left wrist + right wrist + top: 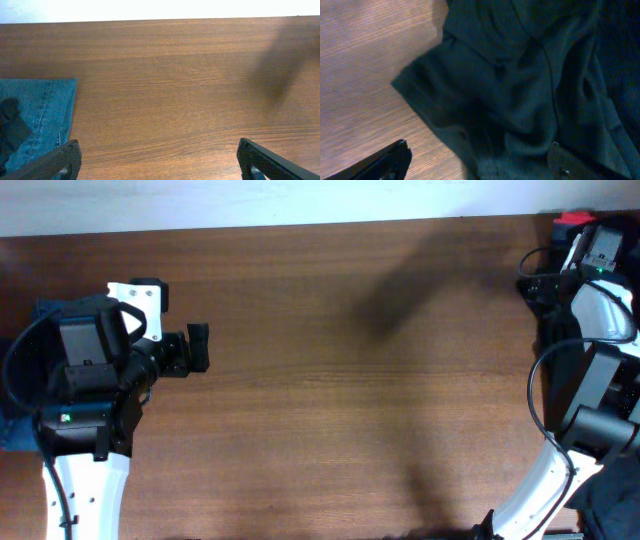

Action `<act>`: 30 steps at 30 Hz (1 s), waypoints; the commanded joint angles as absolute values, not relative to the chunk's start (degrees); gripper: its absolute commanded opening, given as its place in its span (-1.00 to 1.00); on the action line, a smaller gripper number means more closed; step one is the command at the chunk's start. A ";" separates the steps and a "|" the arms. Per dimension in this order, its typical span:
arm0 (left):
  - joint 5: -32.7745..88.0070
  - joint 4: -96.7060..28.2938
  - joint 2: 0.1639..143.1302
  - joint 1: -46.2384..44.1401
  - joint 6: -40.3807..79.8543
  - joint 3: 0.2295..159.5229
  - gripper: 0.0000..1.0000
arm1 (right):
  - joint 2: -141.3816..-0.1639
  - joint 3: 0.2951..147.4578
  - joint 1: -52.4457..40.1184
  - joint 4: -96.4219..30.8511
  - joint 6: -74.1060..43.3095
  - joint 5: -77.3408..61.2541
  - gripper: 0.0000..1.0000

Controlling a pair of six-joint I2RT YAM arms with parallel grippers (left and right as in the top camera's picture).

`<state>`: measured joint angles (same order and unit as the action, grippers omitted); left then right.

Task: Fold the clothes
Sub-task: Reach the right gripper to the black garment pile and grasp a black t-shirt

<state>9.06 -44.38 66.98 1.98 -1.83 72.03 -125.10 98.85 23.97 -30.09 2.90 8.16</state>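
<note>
Clothes (520, 75) half done: jeans (40, 112) lie folded, black garment (540, 110) crumpled on the surface (350, 380); left gripper (157, 152) and right gripper (480, 154) both gape empty.

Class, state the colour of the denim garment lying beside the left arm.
The jeans are blue, a faded mid-blue with visible seams. The left wrist view shows this best.
</note>
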 commanded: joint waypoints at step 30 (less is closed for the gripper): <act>9.87 -41.63 67.29 1.76 -1.26 73.34 0.98 | -106.80 117.19 -7.94 -64.29 31.48 -19.11 -0.88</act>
<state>9.06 -42.22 67.07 1.98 -1.83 72.03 -109.60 116.07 4.38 -57.80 17.76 -10.72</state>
